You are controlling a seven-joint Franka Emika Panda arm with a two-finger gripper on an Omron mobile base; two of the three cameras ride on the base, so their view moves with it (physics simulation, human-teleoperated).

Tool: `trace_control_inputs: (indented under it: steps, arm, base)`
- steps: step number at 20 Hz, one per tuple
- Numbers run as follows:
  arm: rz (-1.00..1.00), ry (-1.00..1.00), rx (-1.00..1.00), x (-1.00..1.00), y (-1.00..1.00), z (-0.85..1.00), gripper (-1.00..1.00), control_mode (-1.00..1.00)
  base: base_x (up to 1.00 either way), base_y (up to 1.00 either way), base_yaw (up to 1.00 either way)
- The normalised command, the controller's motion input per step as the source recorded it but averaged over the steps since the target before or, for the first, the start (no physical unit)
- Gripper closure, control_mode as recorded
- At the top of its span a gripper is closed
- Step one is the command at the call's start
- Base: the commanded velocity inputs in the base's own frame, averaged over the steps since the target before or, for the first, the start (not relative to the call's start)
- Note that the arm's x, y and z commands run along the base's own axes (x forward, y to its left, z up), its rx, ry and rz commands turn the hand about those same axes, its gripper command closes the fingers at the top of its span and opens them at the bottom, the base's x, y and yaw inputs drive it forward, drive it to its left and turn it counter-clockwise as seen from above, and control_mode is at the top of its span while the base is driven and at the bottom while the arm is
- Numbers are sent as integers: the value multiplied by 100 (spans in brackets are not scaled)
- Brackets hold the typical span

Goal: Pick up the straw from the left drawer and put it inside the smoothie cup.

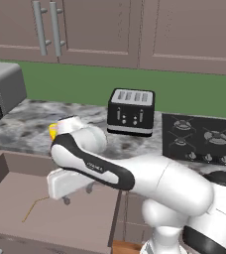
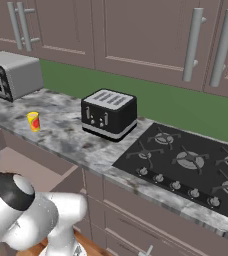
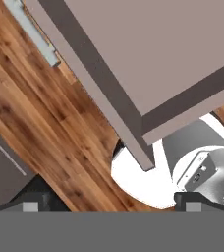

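Left base view: the drawer (image 1: 60,218) is pulled open under the worktop's (image 1: 30,130) front edge, at lower left. The straw (image 1: 34,206) lies flat on the drawer bottom, left of the middle, bent end toward the drawer's back. The white arm reaches left from lower right, and its hand hangs over the drawer's right half. The claw (image 1: 78,194) shows as two small dark tips under the hand, above the drawer floor, clear of the straw and to its right. Cannot tell how wide the tips stand. A bit of the yellow cup (image 1: 53,131) peeks out behind the arm's wrist, on the worktop near its front edge. A black toaster (image 1: 131,112) stands further back by the green wall, a hob (image 1: 202,140) sits to its right, and a grey oven (image 1: 2,88) is at the left edge.

Right base view: the cup (image 2: 33,121) stands upright on the worktop (image 2: 66,132) near its front edge, well apart from the toaster (image 2: 109,114), with the oven (image 2: 13,75) at the back left. The hob (image 2: 186,162) is to the right. The arm's elbow is at lower left.

Hand view: the camera looks down at a corner of the drawer (image 3: 148,59), bare flat bottom and dark low walls. The wood floor (image 3: 45,128) shows beyond it. The finger tips (image 3: 31,204) sit far apart at the bottom edge, so the claw (image 3: 109,205) is wide here, holding nothing.
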Motion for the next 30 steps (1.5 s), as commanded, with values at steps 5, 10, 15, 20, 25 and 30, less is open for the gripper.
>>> trace_control_inputs:
  steps: [5,10,15,20,25,30]
  arm:
    - [-19,0,-16,73,58,-6,-100,-100]
    - [-15,4,-17,31,45,-48,-100,-100]
    - [-20,3,-14,36,29,-61,-100,-100]
    - [-20,0,-7,41,28,-40,-100,-100]
    - [-17,-1,-5,21,18,-48,-100,-100]
    - [-9,-6,-4,16,12,-20,-100,-100]
  base:
    - [0,0,0]
    - [0,0,0]
    - [0,0,0]
    - [0,0,0]
    - [0,0,0]
    - [0,0,0]
